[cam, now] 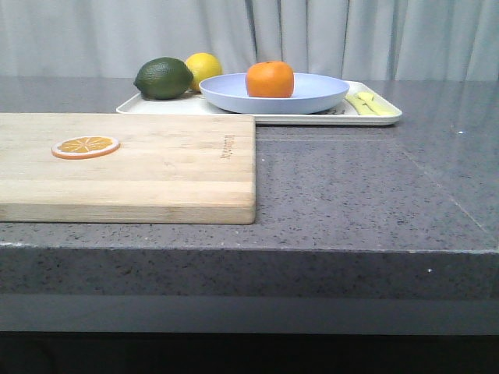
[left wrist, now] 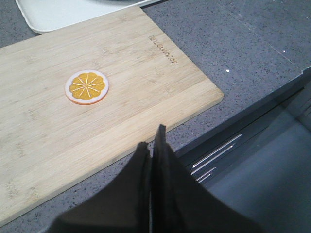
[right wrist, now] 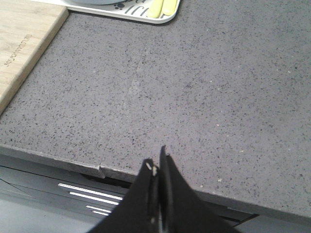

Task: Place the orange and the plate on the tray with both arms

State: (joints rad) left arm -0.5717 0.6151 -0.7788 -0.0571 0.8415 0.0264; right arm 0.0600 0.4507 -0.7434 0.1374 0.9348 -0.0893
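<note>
The orange point(cam: 270, 79) sits in the pale lavender-blue plate point(cam: 312, 97), and the plate rests on the cream-white tray point(cam: 374, 117) at the back of the counter. A corner of the tray shows in the left wrist view point(left wrist: 53, 14) and in the right wrist view point(right wrist: 141, 14). My left gripper point(left wrist: 152, 141) is shut and empty, above the front edge of the counter by the cutting board. My right gripper point(right wrist: 158, 160) is shut and empty, above the counter's front edge. Neither gripper shows in the front view.
A wooden cutting board point(cam: 156, 167) with a thin orange slice point(cam: 86, 146) lies front left; both also show in the left wrist view, board point(left wrist: 146, 73) and slice point(left wrist: 87, 87). A dark green fruit point(cam: 163, 78) and a yellow lemon point(cam: 204, 68) sit on the tray's left part.
</note>
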